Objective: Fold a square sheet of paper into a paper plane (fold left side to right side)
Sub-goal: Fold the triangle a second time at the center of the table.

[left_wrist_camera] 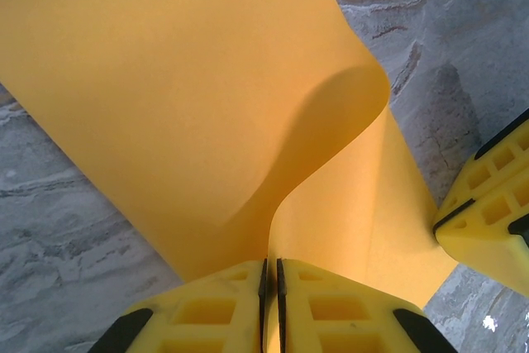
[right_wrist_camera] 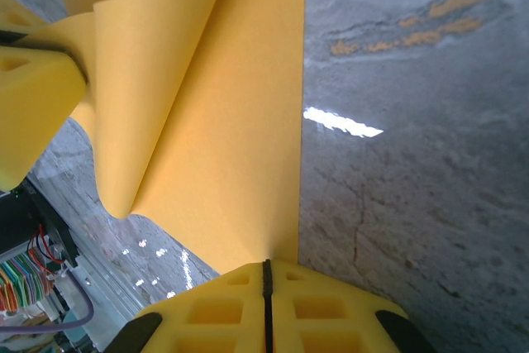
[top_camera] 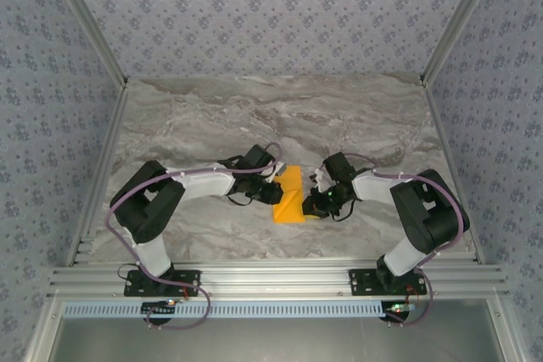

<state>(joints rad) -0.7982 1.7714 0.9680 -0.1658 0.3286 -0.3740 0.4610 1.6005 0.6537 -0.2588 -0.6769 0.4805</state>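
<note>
On the grey marbled worktop [top_camera: 212, 116], front centre, between the two arms: one square sheet of paper [top_camera: 289, 197], bright orange, matte, unmarked. Condition: partly lifted and rolled over itself in a soft loop with no crease pressed in; no plane shape yet. Left gripper [left_wrist_camera: 270, 274]: yellow jaws pressed together, pinching the sheet at the foot of the curl. Right gripper [right_wrist_camera: 266, 269]: jaws likewise closed, nipping the sheet at the end of its straight edge, low against the worktop. Both grippers sit near each other with the paper spanning the gap. Risks, as judged: edges meeting askew if the left side is carried across at an angle, giving a crooked fold; thin paper tearing or slipping out if the two grippers pull apart; the loop buckling into a stray wrinkle if flattened before the edges line up.
</note>
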